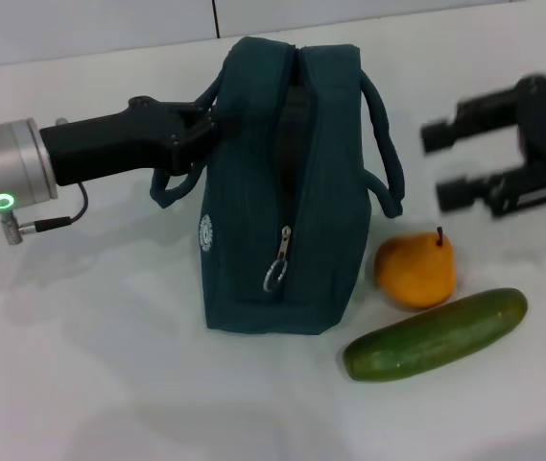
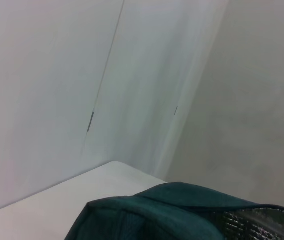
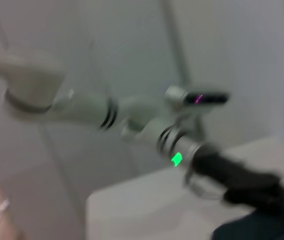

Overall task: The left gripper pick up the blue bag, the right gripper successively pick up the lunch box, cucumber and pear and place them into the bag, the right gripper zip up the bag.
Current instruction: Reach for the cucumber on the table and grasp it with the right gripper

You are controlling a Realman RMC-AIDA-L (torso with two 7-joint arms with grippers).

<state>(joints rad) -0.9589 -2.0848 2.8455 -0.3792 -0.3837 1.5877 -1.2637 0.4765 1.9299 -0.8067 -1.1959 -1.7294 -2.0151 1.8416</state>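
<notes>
Bag held up by the left side, fruit and vegetable waiting outside.

Left gripper point(image 1: 199, 128) clamped on the left side of the dark blue-green fabric bag point(image 1: 287, 192), keeping it upright on the white table point(image 1: 90, 365), top zipper open along the middle, silver zipper pull point(image 1: 278, 261) hanging low at the near end. Right gripper point(image 1: 457, 163) hovering to the right of the bag, above the table, fingers apart and holding nothing. Orange-yellow pear point(image 1: 415, 270) standing just right of the bag, long green cucumber point(image 1: 436, 333) lying near it, almost touching, both outside. No lunch box anywhere on the table, so probably already inside, though not possible to confirm. Left to do, as judged: cucumber, pear, then closing the zipper.
</notes>
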